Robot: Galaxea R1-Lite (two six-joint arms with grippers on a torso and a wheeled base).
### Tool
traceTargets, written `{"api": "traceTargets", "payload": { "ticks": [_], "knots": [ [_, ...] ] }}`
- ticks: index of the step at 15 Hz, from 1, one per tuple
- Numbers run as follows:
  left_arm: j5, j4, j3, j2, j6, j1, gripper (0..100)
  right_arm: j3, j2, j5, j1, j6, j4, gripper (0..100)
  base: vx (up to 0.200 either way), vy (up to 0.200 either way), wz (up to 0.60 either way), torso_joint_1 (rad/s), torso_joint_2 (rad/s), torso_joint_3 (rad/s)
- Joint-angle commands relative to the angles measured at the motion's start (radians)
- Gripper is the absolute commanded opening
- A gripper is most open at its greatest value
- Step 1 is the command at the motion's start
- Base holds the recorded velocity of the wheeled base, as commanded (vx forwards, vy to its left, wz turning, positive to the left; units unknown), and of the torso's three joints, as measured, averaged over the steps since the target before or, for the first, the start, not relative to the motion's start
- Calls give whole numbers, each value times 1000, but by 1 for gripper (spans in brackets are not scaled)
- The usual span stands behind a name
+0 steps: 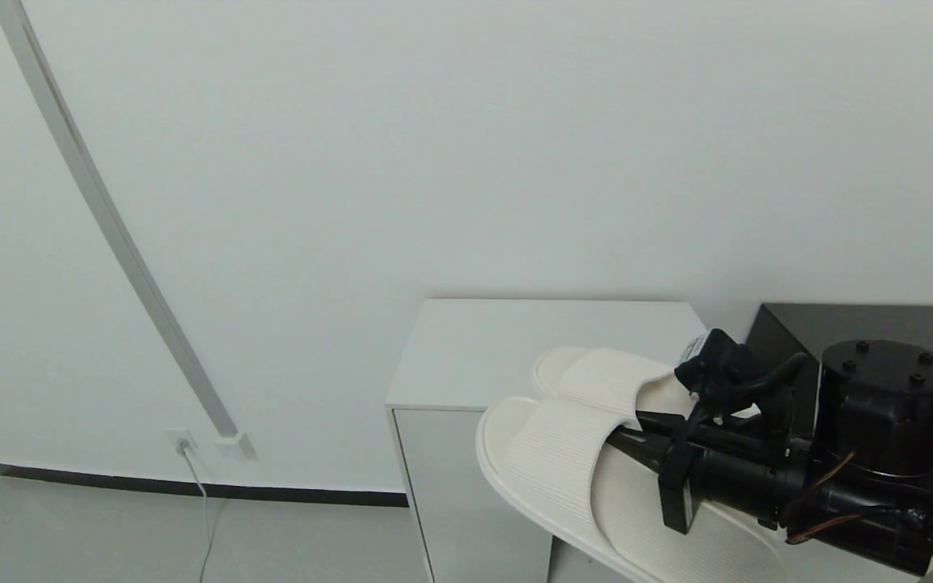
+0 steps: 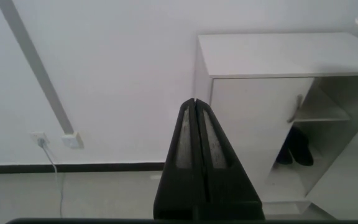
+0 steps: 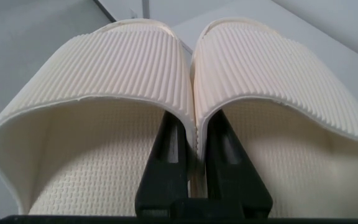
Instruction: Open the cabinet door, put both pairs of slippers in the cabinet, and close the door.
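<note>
White-walled room, grey floor. Right gripper [image 3: 194, 134]: jaws pinching pair of cream slippers [image 1: 564, 461] by adjoining strap edges, raised beside white cabinet [image 1: 539, 348] top. Left gripper [image 2: 195, 124]: jaws pressed together. Cabinet interior exposed; dark shoes [image 2: 297, 149] inside.

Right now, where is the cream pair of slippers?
At the head view's lower right, the cream slippers are pinched side by side in the right gripper, held up before the white cabinet.
</note>
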Motion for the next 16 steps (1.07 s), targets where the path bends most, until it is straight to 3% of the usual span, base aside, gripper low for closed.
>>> {"api": "traceTargets", "payload": {
  "ticks": [1, 8, 16],
  "knots": [
    [0, 0, 0, 1, 1, 1, 0, 0, 7, -1, 0, -8, 0, 0, 0, -200, 0, -2, -2, 2],
    [0, 0, 0, 1, -1, 1, 0, 0, 17, 2, -1, -10, 0, 0, 0, -200, 0, 1, 2, 6],
    [0, 0, 0, 1, -2, 1, 0, 19, 14, 5, -6, -7, -11, 0, 0, 0, 0, 0, 0, 0]
  ]
}}
